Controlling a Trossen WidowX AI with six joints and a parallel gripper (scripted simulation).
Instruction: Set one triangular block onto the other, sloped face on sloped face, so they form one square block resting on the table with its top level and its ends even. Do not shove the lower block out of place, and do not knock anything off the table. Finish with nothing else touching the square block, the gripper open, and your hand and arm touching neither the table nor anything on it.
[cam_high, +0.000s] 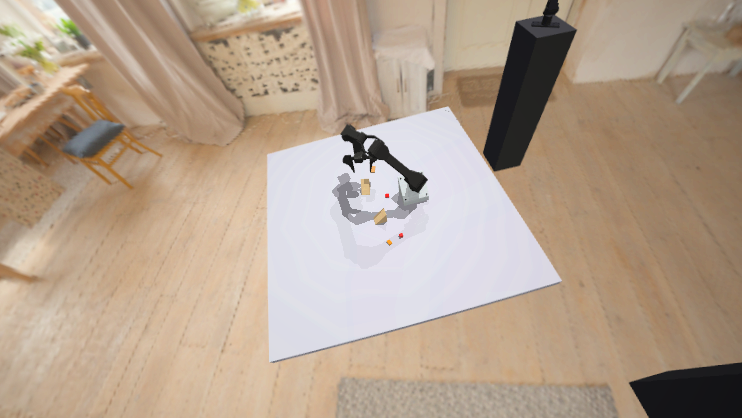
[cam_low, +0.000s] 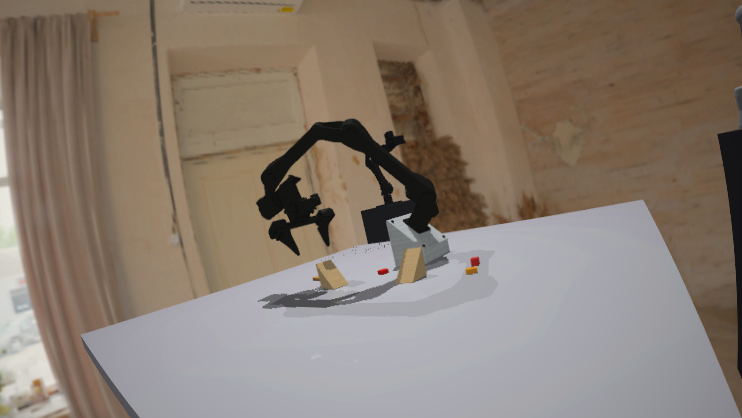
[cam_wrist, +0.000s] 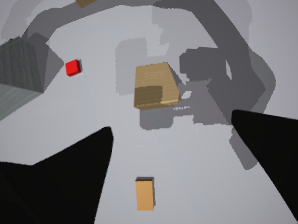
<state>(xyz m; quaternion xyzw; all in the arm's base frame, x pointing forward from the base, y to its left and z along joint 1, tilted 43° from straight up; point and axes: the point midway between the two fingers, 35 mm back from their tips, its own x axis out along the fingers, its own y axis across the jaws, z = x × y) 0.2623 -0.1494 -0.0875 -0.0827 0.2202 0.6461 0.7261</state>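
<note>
Because neither pale wooden triangular block (cam_high: 365, 187) (cam_low: 331, 275) (cam_wrist: 156, 85) is stacked, both standing apart on the white table (cam_high: 415, 290) (cam_low: 415, 353) (cam_wrist: 200, 155), the black parallel-jaw gripper (cam_high: 362, 169) (cam_low: 313, 249) (cam_wrist: 173, 124) hangs above them wide open and empty, probably so its fingers can straddle the nearer one.

This looks like a room in a home. Long, soft curtains (cam_high: 340, 57) (cam_low: 49, 155) hang down by the windows. A wooden chair (cam_high: 96, 137) with a blue-gray seat is near a wooden table (cam_high: 46, 98) with green plants (cam_high: 36, 54). The floor (cam_high: 171, 249) is made of wood boards, and a fuzzy gray rug (cam_high: 467, 399) lies on it. There is an old, pale door (cam_low: 238, 207) too.
</note>
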